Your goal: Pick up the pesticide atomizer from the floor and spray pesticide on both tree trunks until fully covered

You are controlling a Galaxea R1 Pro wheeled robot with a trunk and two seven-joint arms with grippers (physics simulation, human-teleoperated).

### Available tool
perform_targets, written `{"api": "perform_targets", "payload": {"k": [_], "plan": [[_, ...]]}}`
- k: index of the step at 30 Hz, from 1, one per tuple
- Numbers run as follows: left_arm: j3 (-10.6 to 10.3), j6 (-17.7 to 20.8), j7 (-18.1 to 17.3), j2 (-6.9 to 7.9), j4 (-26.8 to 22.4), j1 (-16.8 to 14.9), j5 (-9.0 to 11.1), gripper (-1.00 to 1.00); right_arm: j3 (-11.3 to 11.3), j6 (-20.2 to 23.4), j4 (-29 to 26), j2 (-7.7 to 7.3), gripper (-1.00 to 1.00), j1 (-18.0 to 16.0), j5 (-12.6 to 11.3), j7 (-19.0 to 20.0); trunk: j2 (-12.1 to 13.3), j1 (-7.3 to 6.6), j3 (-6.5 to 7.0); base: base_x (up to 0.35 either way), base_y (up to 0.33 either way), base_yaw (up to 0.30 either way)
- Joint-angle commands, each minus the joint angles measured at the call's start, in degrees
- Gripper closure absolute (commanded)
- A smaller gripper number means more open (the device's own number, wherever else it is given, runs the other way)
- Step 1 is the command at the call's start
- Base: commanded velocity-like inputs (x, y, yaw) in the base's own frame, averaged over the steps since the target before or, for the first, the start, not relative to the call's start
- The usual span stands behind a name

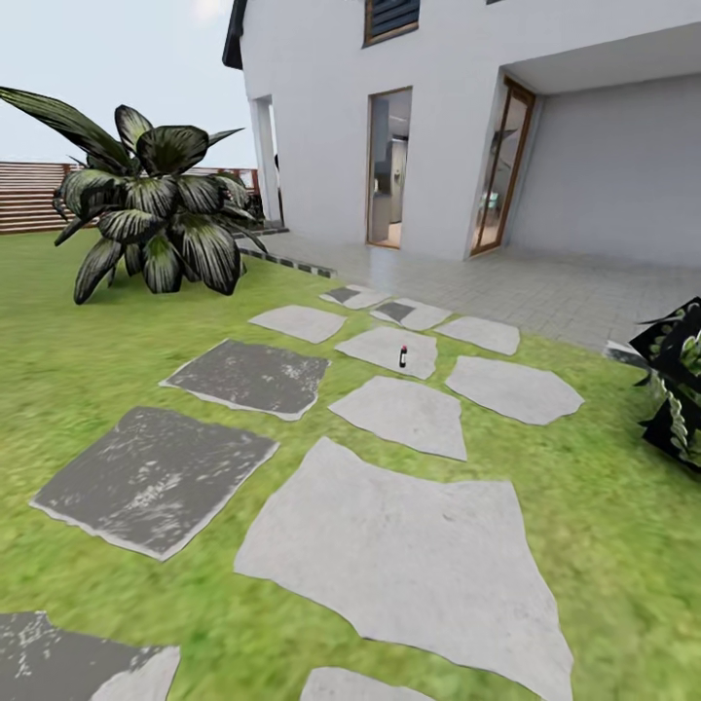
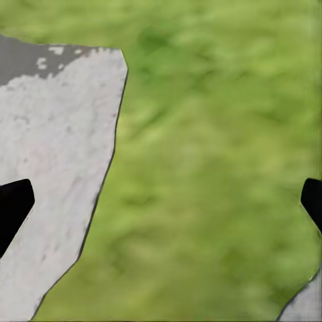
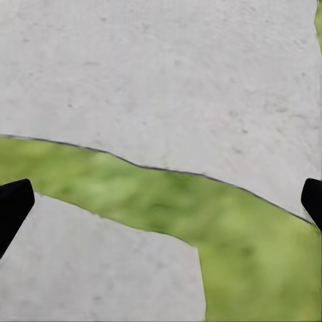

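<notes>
Green lawn (image 1: 88, 360) with grey stepping stones (image 1: 414, 550) fronts a white house. What is probably the small dark atomizer bottle (image 1: 403, 356) stands at twelve o'clock, well ahead. Left gripper (image 2: 161, 208) and right gripper (image 3: 161, 208) hang spread wide, empty. Approaching carelessly could topple it.

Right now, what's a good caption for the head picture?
Small dark bottle standing on a stepping stone in the lawn, house behind.

We're out in a home's back garden: green lawn (image 1: 88, 360) crossed by flat stepping stones (image 1: 409, 555), a slatted wooden fence (image 1: 29, 195), a broad-leafed plant (image 1: 161, 209), and a white house (image 1: 321, 107) with open doorways.
</notes>
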Motion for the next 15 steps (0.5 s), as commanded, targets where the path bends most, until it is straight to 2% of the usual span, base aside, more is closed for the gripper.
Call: {"api": "perform_targets", "payload": {"k": [1,7,15], "plan": [[0.0,-0.2,0.0,0.00,0.0,0.0,0.4,-1.00,0.0,-0.2,0.0,0.00,-1.00,0.0,0.0,0.0,0.0,0.02,-0.05,0.339,0.000,0.000],[0.0,-0.2,0.0,0.02,0.0,0.0,0.4,-1.00,0.0,-0.2,0.0,0.00,-1.00,0.0,0.0,0.0,0.0,0.02,-0.05,0.339,0.000,-0.059],[0.0,-0.2,0.0,-0.01,0.0,0.0,0.4,-1.00,0.0,-0.2,0.0,0.00,-1.00,0.0,0.0,0.0,0.0,0.02,-0.05,0.339,0.000,-0.246]]}}
